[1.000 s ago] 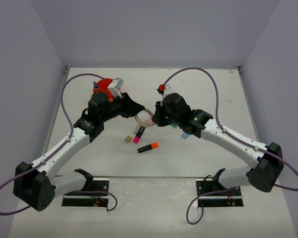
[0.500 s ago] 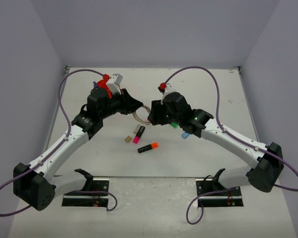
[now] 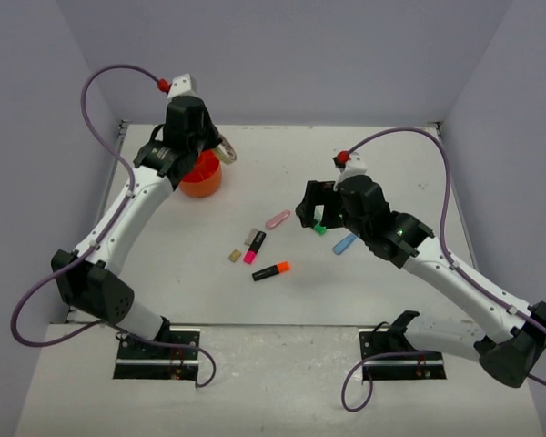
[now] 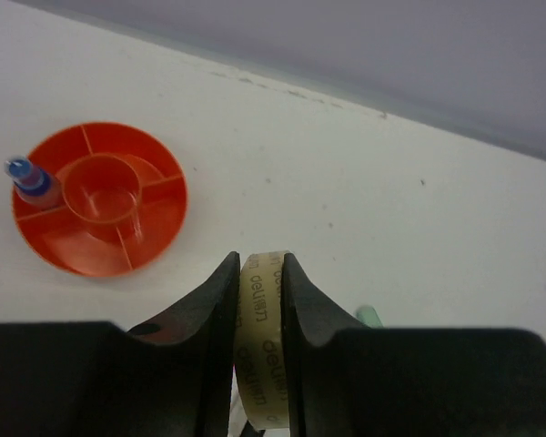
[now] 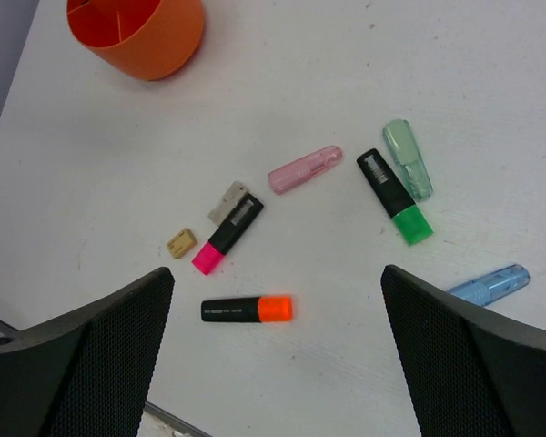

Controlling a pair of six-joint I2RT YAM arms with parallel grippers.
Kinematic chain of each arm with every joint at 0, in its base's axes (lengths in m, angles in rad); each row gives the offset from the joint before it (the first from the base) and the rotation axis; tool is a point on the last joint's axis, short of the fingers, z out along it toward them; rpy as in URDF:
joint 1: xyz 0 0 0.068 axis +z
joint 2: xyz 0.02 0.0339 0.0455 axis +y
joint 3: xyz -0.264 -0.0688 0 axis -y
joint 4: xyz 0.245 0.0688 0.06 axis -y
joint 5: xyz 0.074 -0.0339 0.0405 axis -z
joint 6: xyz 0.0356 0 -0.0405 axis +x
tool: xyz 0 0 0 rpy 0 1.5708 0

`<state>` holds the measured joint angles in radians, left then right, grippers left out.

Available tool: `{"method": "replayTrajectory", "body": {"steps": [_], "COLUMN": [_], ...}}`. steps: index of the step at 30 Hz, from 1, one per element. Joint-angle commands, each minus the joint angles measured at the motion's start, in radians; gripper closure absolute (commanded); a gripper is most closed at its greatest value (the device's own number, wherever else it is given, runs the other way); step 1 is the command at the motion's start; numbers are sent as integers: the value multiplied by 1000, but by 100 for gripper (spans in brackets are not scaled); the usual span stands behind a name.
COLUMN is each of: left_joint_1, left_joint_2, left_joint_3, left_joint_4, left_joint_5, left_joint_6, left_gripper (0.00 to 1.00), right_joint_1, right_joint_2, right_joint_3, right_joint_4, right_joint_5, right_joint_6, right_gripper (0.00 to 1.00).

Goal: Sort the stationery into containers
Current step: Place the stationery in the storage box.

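Observation:
My left gripper is shut on a tan tape ring, which it holds in the air just right of the orange tub. A clear blue-capped tube stands in an outer compartment of the tub. Over the loose stationery, my right gripper hangs open with nothing in it. Below it lie an orange-ended highlighter, a pink-ended one and a green-ended one. A pink piece, a mint piece and a blue piece lie around them.
A tan block and a grey block lie beside the pink-ended highlighter. The tub stands at the back left near the wall. Purple cables loop above both arms.
My left arm has carried the tape ring from the table's middle to the back left by the tub. The right gripper has opened and drawn back to the right.

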<state>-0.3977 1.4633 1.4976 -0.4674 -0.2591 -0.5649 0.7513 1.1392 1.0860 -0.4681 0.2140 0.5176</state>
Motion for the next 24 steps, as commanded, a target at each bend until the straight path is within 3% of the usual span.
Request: {"method": "replayTrajectory", "body": {"steps": [1, 8, 12, 18, 24], "left_joint_1": [75, 114, 114, 116, 132], "left_joint_2": [182, 413, 448, 571, 607], "left_joint_3": [208, 432, 435, 562, 544], "left_joint_4": [-94, -142, -90, -140, -101], "left_joint_5": [-261, -425, -475, -524, -521], "left_joint_6": [-29, -118, -147, -140, -133], "left_gripper": [100, 100, 100, 100, 100], "right_joint_1": [-3, -3, -3, -3, -3], "right_joint_2": [-68, -126, -149, -163, -174], "right_joint_3": [-28, -88, -115, -130, -138], "right_joint_4": [-31, -47, -49, -62, -61], "right_joint_5": [51, 52, 56, 49, 49], "right_joint_6": [-8, 8, 15, 18, 24], "right_gripper": [1, 1, 1, 1, 1]}}
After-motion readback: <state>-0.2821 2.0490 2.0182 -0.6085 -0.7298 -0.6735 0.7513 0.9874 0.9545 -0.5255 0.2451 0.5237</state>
